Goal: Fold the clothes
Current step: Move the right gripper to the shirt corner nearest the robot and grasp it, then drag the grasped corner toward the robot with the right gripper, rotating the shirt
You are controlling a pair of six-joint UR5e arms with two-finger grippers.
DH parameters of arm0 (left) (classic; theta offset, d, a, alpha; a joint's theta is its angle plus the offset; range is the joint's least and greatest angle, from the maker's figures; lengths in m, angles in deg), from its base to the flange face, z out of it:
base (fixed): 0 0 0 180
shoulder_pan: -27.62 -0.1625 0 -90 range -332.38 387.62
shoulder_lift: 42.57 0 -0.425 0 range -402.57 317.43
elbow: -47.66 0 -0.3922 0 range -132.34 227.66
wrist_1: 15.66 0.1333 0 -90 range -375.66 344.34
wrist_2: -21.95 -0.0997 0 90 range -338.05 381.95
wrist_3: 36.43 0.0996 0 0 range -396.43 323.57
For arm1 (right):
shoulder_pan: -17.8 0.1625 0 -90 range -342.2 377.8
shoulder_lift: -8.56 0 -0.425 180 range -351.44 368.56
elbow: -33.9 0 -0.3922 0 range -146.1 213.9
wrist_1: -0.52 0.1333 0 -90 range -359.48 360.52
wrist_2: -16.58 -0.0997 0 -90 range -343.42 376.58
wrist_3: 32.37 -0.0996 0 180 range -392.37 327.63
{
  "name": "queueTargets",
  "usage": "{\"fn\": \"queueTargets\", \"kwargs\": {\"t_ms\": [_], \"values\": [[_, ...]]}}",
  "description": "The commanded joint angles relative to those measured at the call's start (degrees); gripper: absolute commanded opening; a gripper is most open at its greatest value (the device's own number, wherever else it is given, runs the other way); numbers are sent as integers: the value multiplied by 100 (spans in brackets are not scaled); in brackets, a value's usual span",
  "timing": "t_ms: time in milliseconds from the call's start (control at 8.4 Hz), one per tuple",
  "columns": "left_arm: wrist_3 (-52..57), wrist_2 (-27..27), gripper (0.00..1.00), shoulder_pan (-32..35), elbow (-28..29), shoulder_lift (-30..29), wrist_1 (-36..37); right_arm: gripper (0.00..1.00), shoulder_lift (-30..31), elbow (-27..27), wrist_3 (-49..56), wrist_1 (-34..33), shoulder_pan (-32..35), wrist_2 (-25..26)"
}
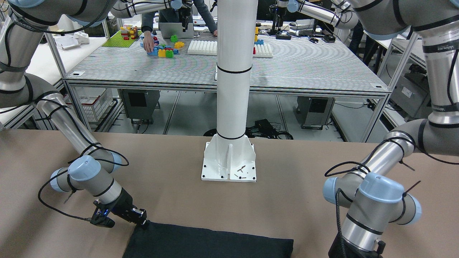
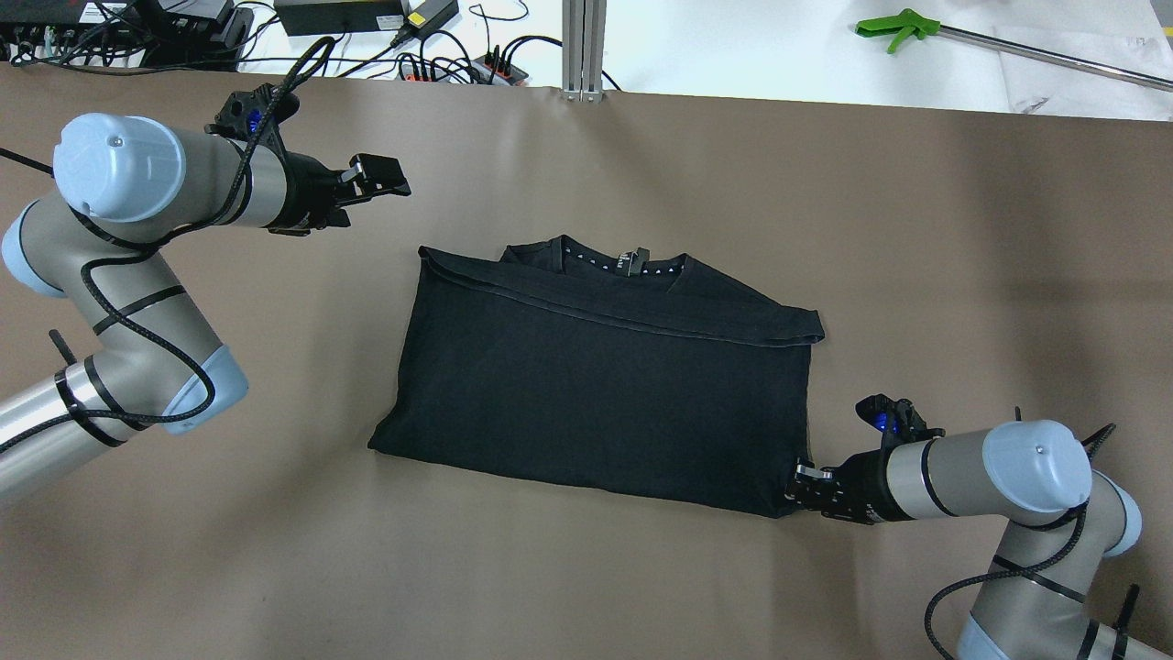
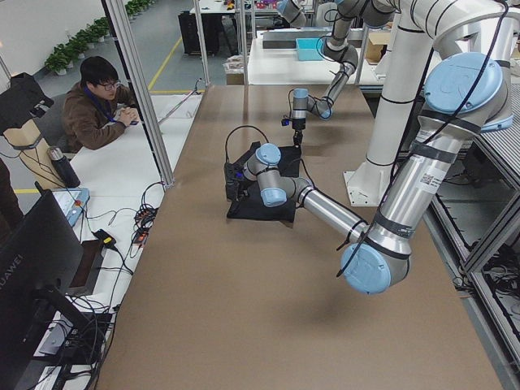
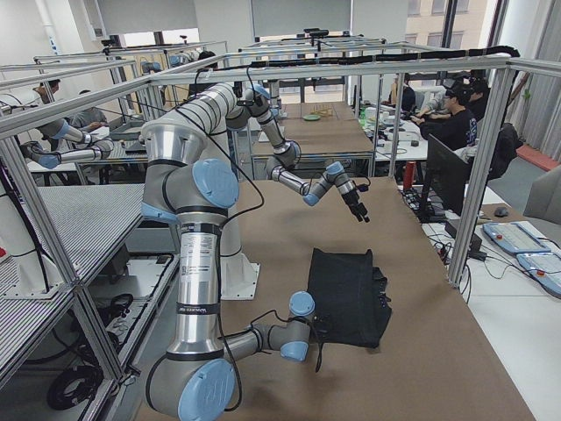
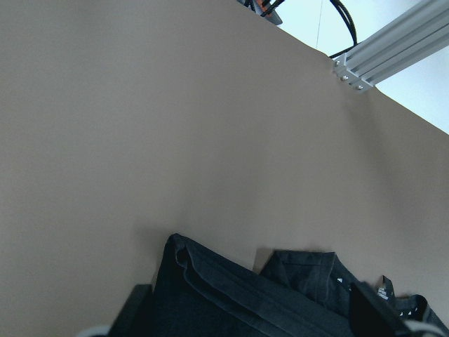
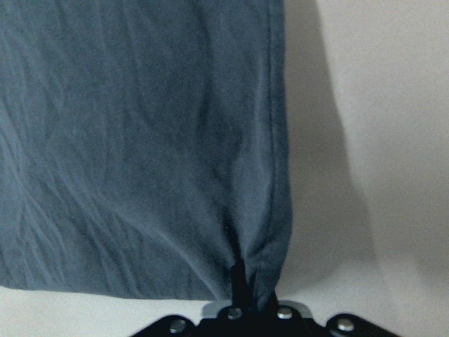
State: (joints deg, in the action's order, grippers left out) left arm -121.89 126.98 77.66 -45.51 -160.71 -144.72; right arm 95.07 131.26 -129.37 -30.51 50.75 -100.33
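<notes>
In the overhead view, the left gripper (image 2: 380,179) is seen at the left, beyond the far left corner of the black garment (image 2: 596,394) and not touching it. In the left wrist view its 2 fingers (image 5: 137,312) are seen apart at the bottom edge, with nothing between them but the cloth lying further off. From the right side view this gripper is seen raised above the brown table (image 2: 586,568).

The black garment lies flat near the middle of the table as a rough rectangle. A hemmed band (image 2: 623,316) runs slantwise across its far part, where 1 layer is laid over another. Beyond that band, the collar (image 2: 623,261) is shown with a small dark label and a row of tiny white marks. The left near corner is spread on the table and is not held.

At the right near corner, the right gripper (image 2: 802,483) is closed on the fabric. In the right wrist view the cloth (image 6: 140,140) is gathered into a pinched crease (image 6: 242,270) just at the fingers, low against the table.

Along the far edge, cables and a power strip (image 2: 449,64) are seen at the left, an aluminium post (image 2: 584,46) in the middle and a green-handled tool (image 2: 893,26) at the right.
</notes>
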Motion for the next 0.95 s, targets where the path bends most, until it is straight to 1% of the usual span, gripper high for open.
{"fn": "queueTargets", "kwargs": {"t_ms": [0, 119, 238, 357, 595, 715, 834], "values": [[3, 0, 100, 58, -8, 54, -6, 0, 15, 501, -30, -78, -217, -155], [3, -8, 100, 58, -113, 168, -6, 0, 15, 643, -30, -79, -472, -173], [3, -9, 100, 58, -218, 274, -6, 0, -20, 731, -30, -44, -709, -417], [3, 0, 100, 58, -237, 353, -14, 0, -46, 923, -30, -35, -790, -637], [3, -140, 100, 58, -350, 502, -14, 0, -64, 1328, -38, -44, -1210, -648], [3, -140, 100, 58, -499, 660, -14, 0, -107, 1347, -30, -9, -1447, -596], [3, -140, 100, 58, -562, 731, -14, 43, -238, 1338, -38, -9, -1502, -648]]}}
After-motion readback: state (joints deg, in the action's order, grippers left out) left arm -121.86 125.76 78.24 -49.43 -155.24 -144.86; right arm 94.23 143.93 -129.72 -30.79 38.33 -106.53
